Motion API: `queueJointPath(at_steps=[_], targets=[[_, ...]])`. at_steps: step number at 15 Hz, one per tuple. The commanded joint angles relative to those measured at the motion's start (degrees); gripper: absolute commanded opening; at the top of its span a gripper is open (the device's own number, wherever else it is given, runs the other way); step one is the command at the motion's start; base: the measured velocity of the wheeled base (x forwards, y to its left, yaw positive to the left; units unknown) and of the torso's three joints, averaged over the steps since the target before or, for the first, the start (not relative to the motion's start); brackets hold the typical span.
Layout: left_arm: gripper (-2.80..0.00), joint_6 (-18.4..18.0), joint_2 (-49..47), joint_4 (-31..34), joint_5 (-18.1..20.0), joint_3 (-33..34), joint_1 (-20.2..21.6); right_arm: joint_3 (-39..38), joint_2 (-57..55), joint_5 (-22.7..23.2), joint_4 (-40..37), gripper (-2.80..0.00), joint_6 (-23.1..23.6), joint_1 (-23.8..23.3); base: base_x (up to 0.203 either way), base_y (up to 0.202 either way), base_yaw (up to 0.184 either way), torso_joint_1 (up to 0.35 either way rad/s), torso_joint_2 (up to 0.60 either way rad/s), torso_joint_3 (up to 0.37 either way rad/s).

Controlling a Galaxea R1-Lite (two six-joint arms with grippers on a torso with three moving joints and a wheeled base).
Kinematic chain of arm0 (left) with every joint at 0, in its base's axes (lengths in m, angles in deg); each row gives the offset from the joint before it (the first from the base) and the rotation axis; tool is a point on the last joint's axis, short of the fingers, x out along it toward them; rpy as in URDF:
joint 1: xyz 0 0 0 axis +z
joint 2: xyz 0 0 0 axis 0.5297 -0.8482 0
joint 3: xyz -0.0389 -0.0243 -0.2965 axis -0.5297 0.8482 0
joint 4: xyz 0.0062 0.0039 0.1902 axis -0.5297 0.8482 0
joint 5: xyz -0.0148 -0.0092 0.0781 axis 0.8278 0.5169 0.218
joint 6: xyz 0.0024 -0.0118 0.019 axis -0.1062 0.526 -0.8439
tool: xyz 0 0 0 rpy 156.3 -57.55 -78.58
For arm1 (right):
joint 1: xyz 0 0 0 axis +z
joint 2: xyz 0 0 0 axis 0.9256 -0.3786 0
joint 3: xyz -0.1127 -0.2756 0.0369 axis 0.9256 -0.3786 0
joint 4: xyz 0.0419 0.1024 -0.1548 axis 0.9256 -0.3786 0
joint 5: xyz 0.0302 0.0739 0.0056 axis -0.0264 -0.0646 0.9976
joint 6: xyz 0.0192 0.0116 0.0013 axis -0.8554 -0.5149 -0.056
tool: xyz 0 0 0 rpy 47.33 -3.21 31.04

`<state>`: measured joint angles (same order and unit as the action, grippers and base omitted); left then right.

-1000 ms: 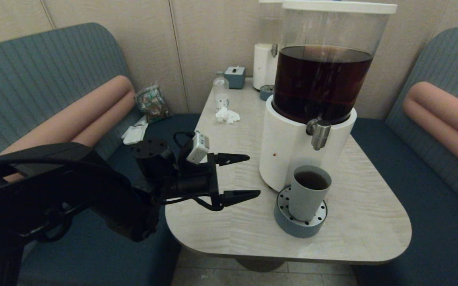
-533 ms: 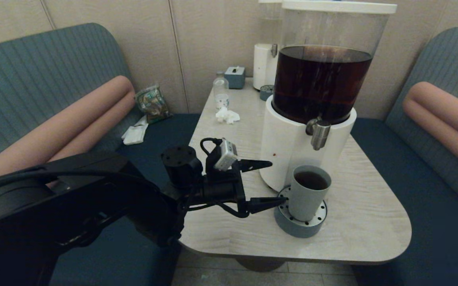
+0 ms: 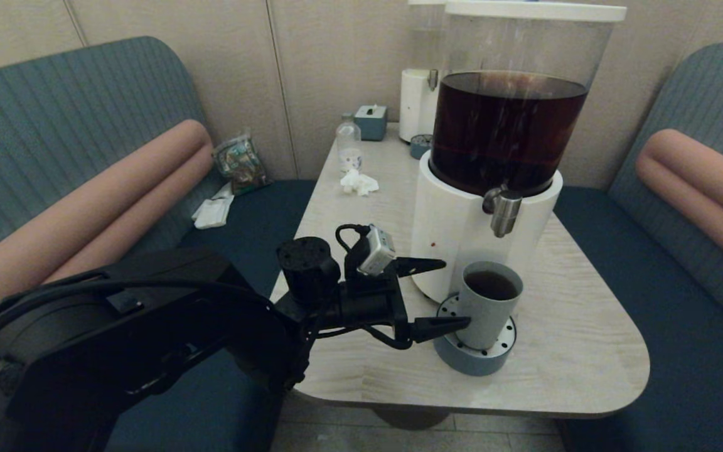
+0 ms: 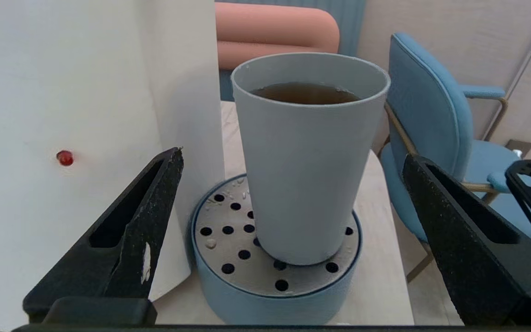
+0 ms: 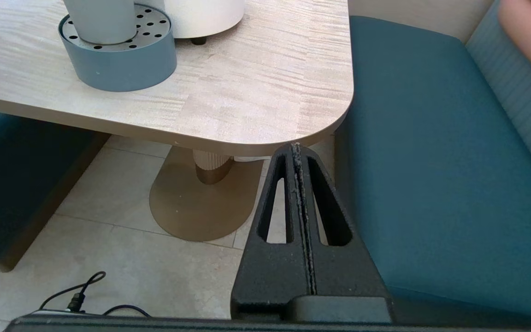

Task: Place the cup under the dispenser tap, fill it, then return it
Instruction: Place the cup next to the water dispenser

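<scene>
The cup (image 3: 487, 304) — filled, on the drip tray (image 3: 473, 356) — sits just ahead of the left gripper (image 3: 452, 295), fingers spread wide, empty.

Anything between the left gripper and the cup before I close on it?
Nothing visible. The open left gripper faces the cup on the drip tray, one finger on each side. The white dispenser base stands close beside one finger.
</scene>
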<state>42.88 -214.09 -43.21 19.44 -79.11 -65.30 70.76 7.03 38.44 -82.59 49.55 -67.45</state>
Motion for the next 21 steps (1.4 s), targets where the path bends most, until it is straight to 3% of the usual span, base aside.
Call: queueJointPath(at_steps=[1,8,21], targets=[[0.0,0.24,-1.08,-0.45,-0.03,-1.17,-0.9,0.0,0.11,0.05,-0.02,-2.8,0.04,-0.03,0.0,0.0,0.0,0.0,0.0,0.0],[0.0,1.62,-3.68,-0.53,-2.71,-5.5,-3.57,0.0,0.11,0.05,-0.02,-2.8,0.04,0.05,0.0,0.0,0.0,0.0,0.0,0.0],[0.0,2.1,-8.71,-0.36,-3.99,-11.43,-4.83,0.0,0.11,0.05,-0.02,-2.8,0.04,0.05,0.0,0.0,0.0,0.0,0.0,0.0]])
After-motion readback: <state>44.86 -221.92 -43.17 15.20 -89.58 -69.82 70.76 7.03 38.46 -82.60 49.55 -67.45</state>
